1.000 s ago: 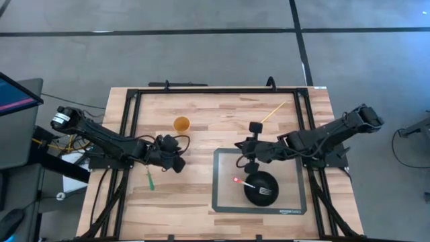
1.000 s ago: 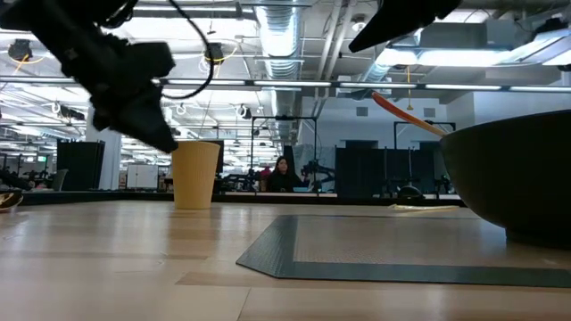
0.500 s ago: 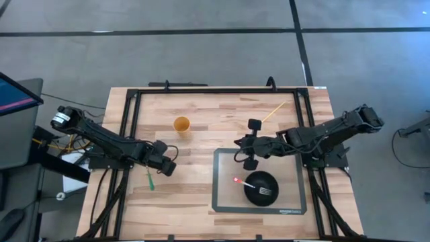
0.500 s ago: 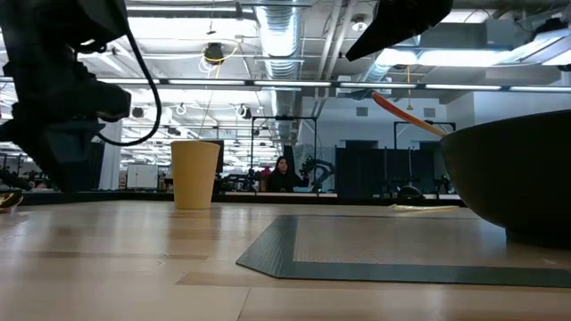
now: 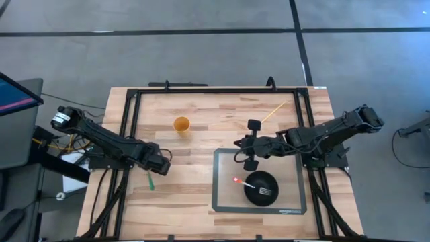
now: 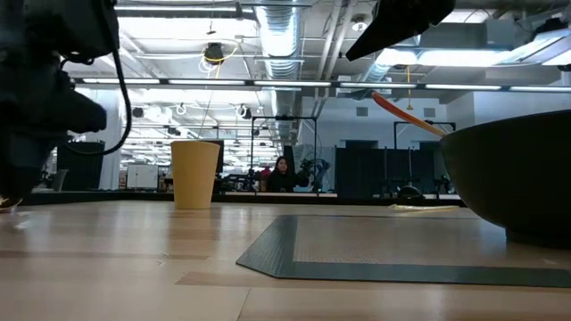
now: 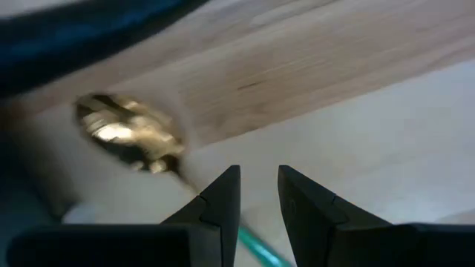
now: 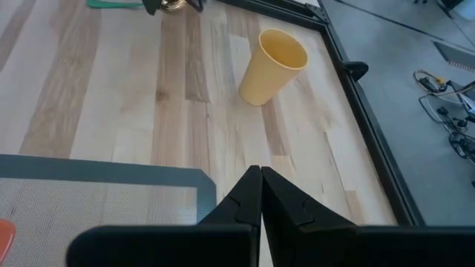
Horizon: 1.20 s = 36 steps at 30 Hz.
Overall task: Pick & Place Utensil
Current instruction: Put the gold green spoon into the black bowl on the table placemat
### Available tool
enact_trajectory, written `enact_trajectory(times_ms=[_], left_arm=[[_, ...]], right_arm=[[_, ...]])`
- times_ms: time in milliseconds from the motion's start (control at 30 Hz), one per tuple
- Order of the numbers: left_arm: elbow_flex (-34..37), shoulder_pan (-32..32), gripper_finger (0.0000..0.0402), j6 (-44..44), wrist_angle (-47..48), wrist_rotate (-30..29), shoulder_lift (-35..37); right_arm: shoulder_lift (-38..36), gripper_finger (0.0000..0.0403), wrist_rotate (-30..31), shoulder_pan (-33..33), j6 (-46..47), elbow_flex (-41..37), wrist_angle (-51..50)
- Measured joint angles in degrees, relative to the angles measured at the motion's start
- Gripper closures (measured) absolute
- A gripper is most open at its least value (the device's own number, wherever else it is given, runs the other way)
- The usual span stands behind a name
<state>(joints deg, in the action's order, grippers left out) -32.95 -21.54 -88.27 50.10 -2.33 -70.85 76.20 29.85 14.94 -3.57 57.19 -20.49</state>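
Observation:
A spoon with a gold bowl (image 7: 130,133) and a green handle (image 7: 256,248) lies flat on the wood near the table's left edge; from above it shows as a green sliver (image 5: 150,179). My left gripper (image 5: 161,168) hangs right over it, open by a narrow gap (image 7: 258,174), and the handle runs under that gap. My right gripper (image 5: 240,152) is shut (image 8: 260,172) and hovers over the grey mat's far left corner. A black bowl (image 5: 261,187) on the mat holds a fork with an orange handle (image 5: 238,180). My left gripper comes at the spoon from above, with one finger (image 7: 219,196) on each side of the handle just behind the gold bowl. I cannot tell whether the fingers touch the spoon, which lies flat on the table.
A yellow cup (image 5: 181,124) stands upright toward the far side, left of centre, also in the low view (image 6: 194,174). A thin yellow stick (image 5: 272,112) lies near the far right corner. The grey mat (image 5: 225,195) lies flat; a black frame rail (image 5: 131,114) borders the table.
My left gripper has moved toward the table's left edge and a little toward the near edge, coming over the green-handled spoon. My right gripper has hardly moved. The spoon, fork and cup have stayed in place.

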Motion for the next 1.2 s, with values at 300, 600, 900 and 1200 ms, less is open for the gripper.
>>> enact_trajectory(times_ms=[300, 600, 900, 1200], left_arm=[[0.0, -6.6, 0.0309, -10.1, 1.7, 6.2, 0.0], [0.0, -11.9, 0.0309, -18.7, 1.9, -1.9, 0.0], [4.2, -12.5, 0.0309, -22.0, 1.1, -1.7, 0.1], [6.0, -12.6, 0.0313, -23.5, -0.1, -6.4, 0.0]], right_arm=[[0.0, 0.0403, 0.0, 0.0, 0.0, 0.0, 0.0], [0.0, 0.0403, 0.0, 0.0, 0.1, -0.6, 0.0], [0.0, 0.0403, 0.0, 0.0, 0.1, -0.6, 0.0], [0.0, 0.0403, 0.0, 0.0, 0.1, -0.6, 0.1]])
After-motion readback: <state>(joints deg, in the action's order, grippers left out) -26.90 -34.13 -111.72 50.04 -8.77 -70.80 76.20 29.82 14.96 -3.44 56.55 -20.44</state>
